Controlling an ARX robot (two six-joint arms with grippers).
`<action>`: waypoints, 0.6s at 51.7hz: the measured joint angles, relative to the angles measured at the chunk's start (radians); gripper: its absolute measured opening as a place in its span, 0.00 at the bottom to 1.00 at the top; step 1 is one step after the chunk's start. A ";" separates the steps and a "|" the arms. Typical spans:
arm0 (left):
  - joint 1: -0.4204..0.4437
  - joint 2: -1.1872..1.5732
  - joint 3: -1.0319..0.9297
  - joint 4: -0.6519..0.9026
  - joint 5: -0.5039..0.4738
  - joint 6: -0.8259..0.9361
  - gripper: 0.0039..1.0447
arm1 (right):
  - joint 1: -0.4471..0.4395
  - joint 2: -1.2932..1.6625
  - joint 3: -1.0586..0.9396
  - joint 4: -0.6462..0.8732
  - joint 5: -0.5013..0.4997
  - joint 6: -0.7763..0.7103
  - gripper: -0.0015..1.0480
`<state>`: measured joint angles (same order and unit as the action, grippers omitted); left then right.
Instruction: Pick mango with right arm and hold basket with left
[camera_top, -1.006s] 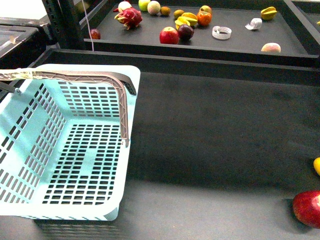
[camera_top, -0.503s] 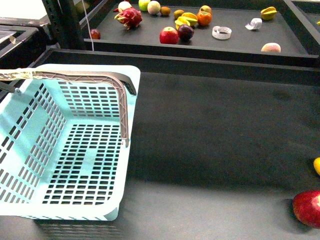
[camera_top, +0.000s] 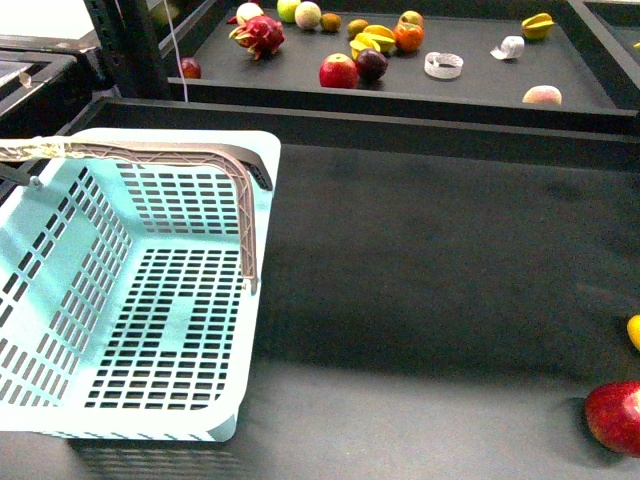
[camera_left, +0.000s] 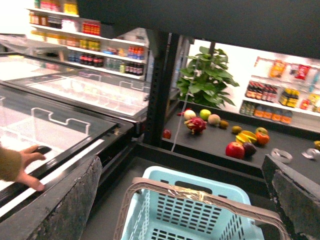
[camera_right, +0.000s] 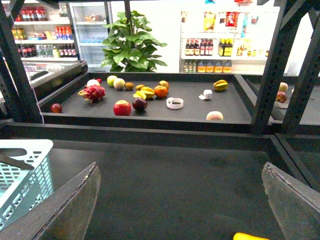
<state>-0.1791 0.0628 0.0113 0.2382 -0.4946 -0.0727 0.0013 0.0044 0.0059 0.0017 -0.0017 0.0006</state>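
Note:
The light blue basket (camera_top: 170, 138) stands at the table's left with its grey-brown taped handle (camera_top: 150, 152) raised across it. My left gripper (camera_left: 182, 200) is open well above that handle (camera_left: 200, 196), not touching it. Only a yellow sliver of the mango (camera_top: 634, 331) shows at the right edge of the front view. That mango (camera_right: 251, 236) also peeks in at the edge of the right wrist view. My right gripper (camera_right: 182, 205) is open, held level high up and back from the bare dark table. Neither arm appears in the front view.
A red apple (camera_top: 615, 417) lies at the front right, close to the mango. The raised back tray (camera_top: 480, 90) holds a dragon fruit (camera_top: 258, 35), another apple (camera_top: 338, 71), a starfruit (camera_top: 376, 40), an orange (camera_top: 408, 37) and a tape roll (camera_top: 443, 65). A person's hand (camera_left: 20, 167) rests on the freezer lid beside the table.

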 joint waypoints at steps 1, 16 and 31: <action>-0.006 0.014 0.000 0.007 -0.018 -0.005 0.92 | 0.000 0.000 0.000 0.000 0.000 0.000 0.92; -0.036 0.455 0.024 0.218 -0.042 -0.202 0.92 | 0.000 0.000 0.000 0.000 0.000 0.000 0.92; 0.029 1.212 0.278 0.443 0.134 -0.655 0.92 | 0.000 0.000 0.000 0.000 0.000 0.000 0.92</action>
<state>-0.1501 1.2743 0.2893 0.6811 -0.3611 -0.7280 0.0013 0.0044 0.0059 0.0017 -0.0017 0.0006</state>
